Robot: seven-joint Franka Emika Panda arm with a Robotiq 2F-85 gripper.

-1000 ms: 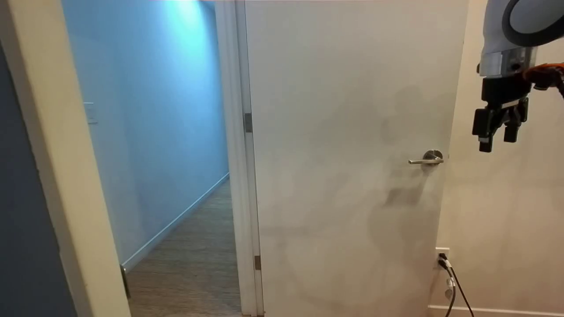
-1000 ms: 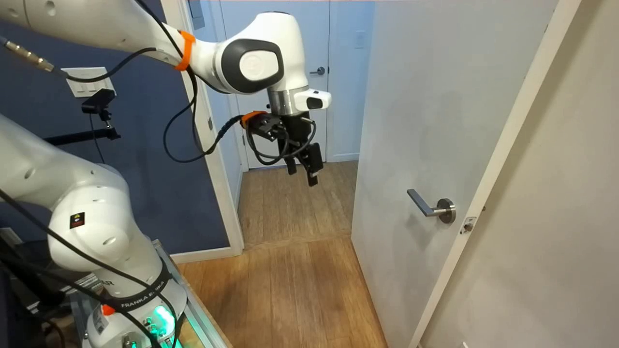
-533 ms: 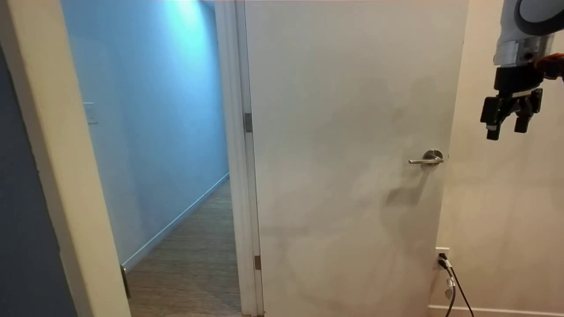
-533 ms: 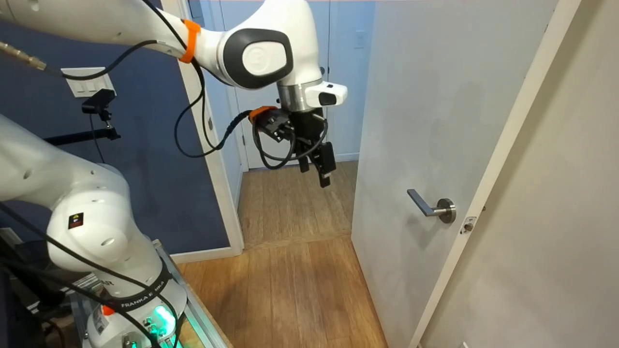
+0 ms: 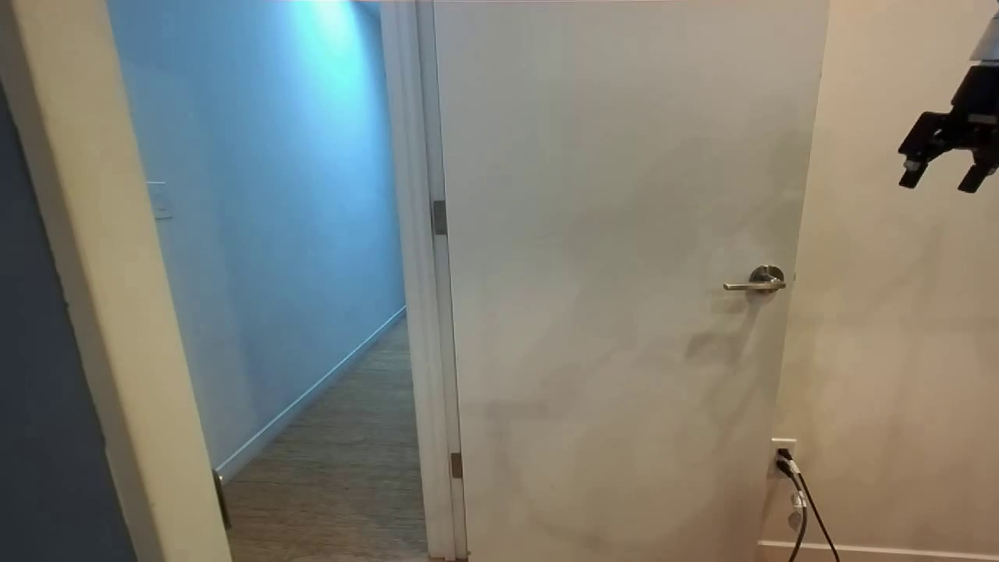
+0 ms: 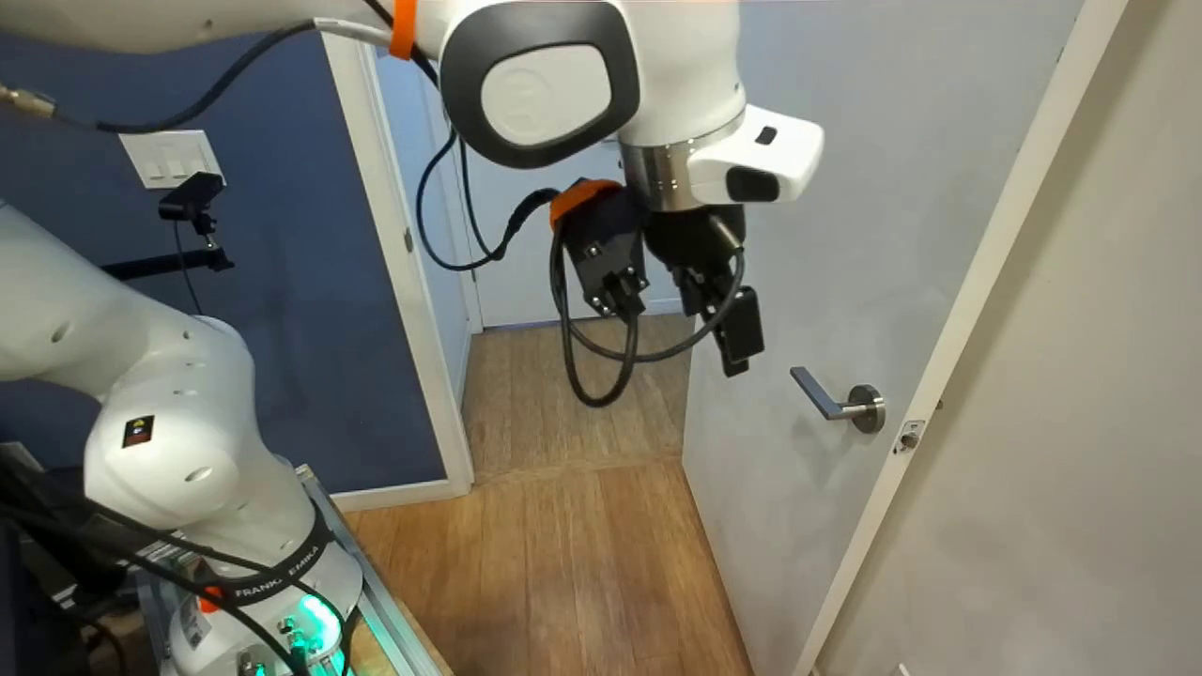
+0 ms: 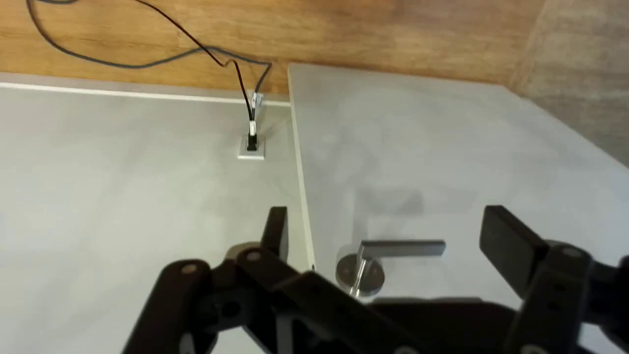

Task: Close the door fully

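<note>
My black two-fingered gripper [image 5: 940, 186], jaws spread, hangs right of the open white flat-panel door [image 5: 609, 234] in an exterior view.

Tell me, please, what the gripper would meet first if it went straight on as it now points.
Most likely the door, on its face below the lever handle; depth is unclear, so perhaps the floor instead.

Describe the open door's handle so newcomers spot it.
Find the large open white door. Near its free edge, opposite the hinges, sits the silver lever handle. Unlike the small latch plate on that edge, it juts out from a round base.
</note>
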